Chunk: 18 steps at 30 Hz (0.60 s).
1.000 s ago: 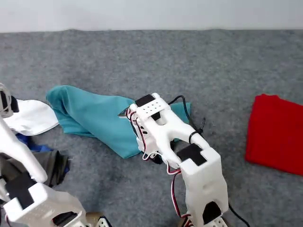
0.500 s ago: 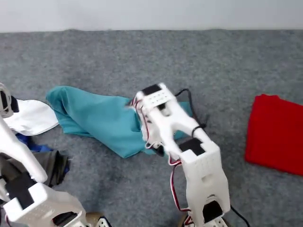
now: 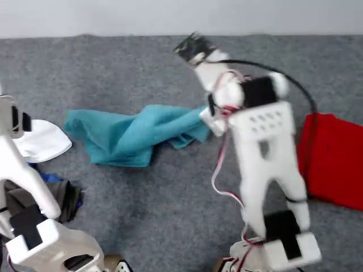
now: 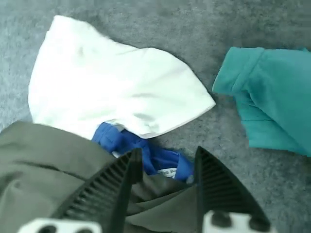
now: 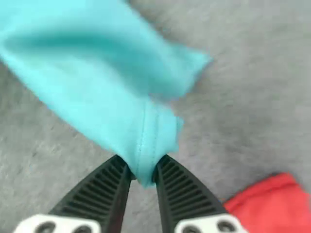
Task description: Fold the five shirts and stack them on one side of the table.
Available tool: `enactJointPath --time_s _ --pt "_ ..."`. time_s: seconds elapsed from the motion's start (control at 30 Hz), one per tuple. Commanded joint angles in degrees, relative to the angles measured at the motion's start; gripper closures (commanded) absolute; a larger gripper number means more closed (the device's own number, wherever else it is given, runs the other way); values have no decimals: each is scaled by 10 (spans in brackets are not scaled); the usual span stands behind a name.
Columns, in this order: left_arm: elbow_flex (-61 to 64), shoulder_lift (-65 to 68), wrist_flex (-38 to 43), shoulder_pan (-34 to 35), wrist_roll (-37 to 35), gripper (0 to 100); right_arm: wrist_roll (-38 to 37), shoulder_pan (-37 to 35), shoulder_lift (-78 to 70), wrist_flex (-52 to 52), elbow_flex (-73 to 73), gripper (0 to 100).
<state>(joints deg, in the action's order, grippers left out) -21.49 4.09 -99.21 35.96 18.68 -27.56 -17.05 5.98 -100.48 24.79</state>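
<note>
Now, right gripper [image 5: 143, 167]: your jaws are clamped on a stitched seam at one end of the teal shirt [image 5: 97, 73].
Teal shirt: it is bunched and creased. At your right gripper [image 3: 209, 115] it narrows to a tail, and the teal shirt [image 3: 130, 136] widens as it runs off toward your left arm.
Left gripper [image 4: 167, 160]: your fingers are spread apart and grip nothing. They hang over a heap of shirts.
Heap: the white shirt [image 4: 107, 92] lies beyond your left fingertips and overlaps the blue shirt [image 4: 126, 145]. The blue one shows between the fingers. The olive shirt [image 4: 43, 170] is crumpled under and beside them.
Red shirt [image 3: 332, 158]: it lies flat with a straight edge, on the side of your right gripper away from the teal cloth and apart from it.
Room: the grey table [image 3: 142, 73] shows between the teal tail and the red shirt. It also runs from your right gripper to the back edge at the pale wall [image 3: 113, 17].
</note>
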Motion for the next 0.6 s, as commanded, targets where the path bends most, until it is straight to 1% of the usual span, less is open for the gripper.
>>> enactJointPath --time_s 0.0,0.13,0.23,0.4,0.57 --pt "30 -36 -14 -47 40 821 -4 36 87 -9 52 988" --pt "102 -36 -14 -110 71 874 -5 76 119 -2 92 988" --pt "146 -36 -14 -163 76 919 -5 98 120 -16 94 988" --pt "205 -36 -14 -285 76 931 -4 102 110 -19 82 988" --pt "236 -36 -11 -404 76 931 -2 103 89 -20 82 988"
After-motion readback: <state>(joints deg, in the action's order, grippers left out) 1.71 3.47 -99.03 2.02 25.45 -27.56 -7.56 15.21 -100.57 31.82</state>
